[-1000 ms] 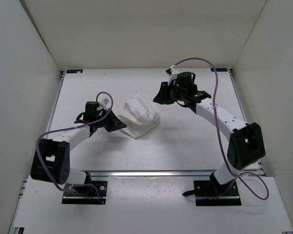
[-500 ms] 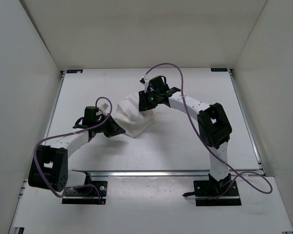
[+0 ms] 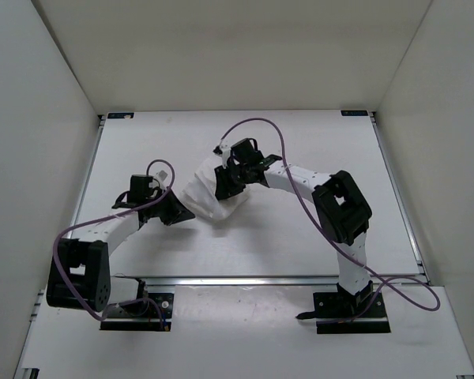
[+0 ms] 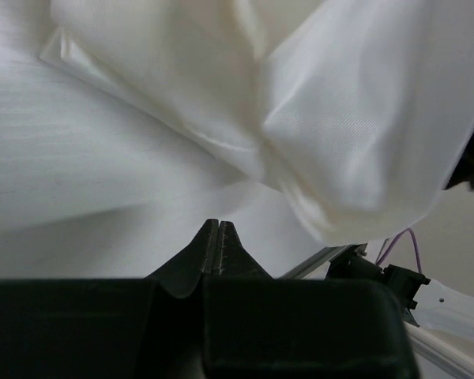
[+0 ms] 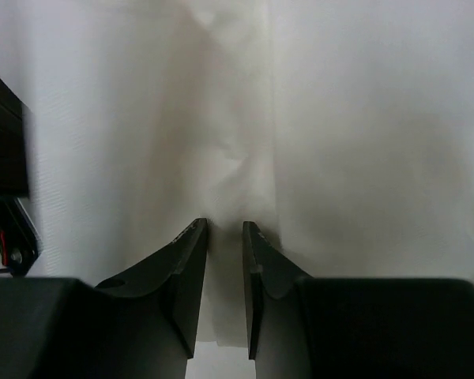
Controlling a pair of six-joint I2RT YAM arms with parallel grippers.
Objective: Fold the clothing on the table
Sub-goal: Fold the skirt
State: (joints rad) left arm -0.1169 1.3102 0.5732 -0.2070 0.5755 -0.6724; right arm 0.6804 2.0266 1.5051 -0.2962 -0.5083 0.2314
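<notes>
The left claw (image 4: 220, 229) is clenched, fingertips pressed flat together. It pinches nothing; the clothing (image 3: 204, 189) is beyond its fingertips. The right claw (image 5: 225, 233) grasps the clothing: its jaws stand narrowly apart with a raised fold of white fabric between them.

In the top view, the left claw meets the garment's left edge and the right claw bears on its upper right part. The two claws are near each other, with the garment between them. The clothing is bunched and creased, and one fold hangs above the left claw. It lies on the table (image 3: 261, 245), left of centre and well back from the front metal rail (image 3: 245, 279).
</notes>
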